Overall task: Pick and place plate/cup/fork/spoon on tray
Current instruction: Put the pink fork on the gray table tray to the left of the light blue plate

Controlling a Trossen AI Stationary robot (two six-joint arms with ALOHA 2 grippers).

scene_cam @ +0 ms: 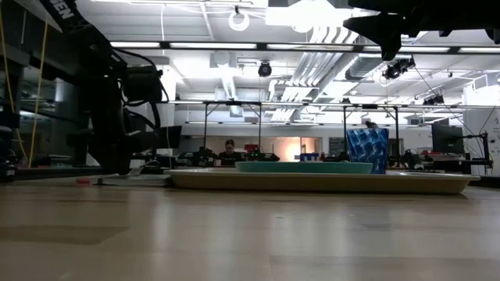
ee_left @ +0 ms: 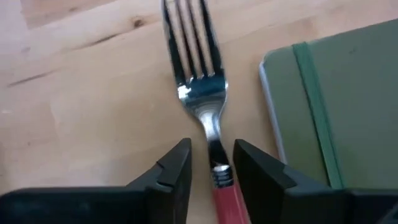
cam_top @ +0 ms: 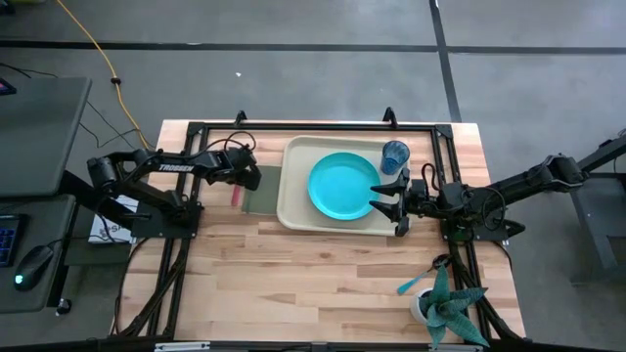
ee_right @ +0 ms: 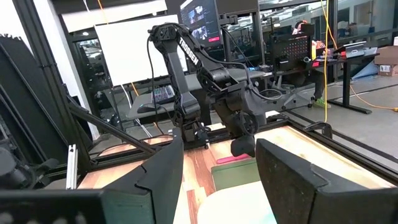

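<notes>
The fork lies flat on the wooden table, its silvery tines pointing away from its pink-red handle; the handle also shows in the high view. My left gripper is open and points down, one finger on each side of the fork's metal neck, with a gap on both sides. The turquoise plate and the dark-blue cup stand in the cream tray. My right gripper is open and empty above the tray's right rim. The spoon lies near the front right.
An olive-green pad lies right beside the fork, between it and the tray. A teal spiky plant in a white pot stands at the front right, next to the spoon. Black frame rails run along the table's edges.
</notes>
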